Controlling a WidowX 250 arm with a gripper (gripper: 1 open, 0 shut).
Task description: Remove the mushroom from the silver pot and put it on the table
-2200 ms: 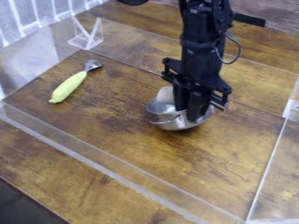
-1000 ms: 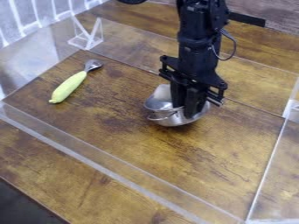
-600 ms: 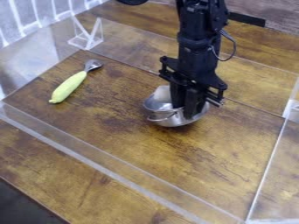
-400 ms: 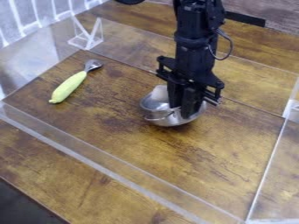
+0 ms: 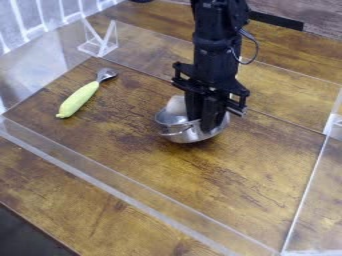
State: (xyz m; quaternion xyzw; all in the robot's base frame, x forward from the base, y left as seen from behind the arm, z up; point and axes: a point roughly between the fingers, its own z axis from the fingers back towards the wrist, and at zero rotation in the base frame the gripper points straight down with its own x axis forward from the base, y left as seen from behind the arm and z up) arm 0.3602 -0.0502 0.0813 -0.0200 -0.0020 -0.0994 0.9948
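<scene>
Mid-table, pincer (image 5: 203, 122) inside silver pot (image 5: 179, 129); spoon (image 5: 78, 98) well apart.

On your left you had a spoon with a yellow-green handle, which lay at a slant on the wood, well apart from everything in the middle. Its far end carried a small pale grey tip (image 5: 106, 74). Further back stood a clear triangular acrylic stand (image 5: 98, 40), upright near the far-left corner. Clear acrylic walls (image 5: 134, 193) edged the surface around them.
</scene>
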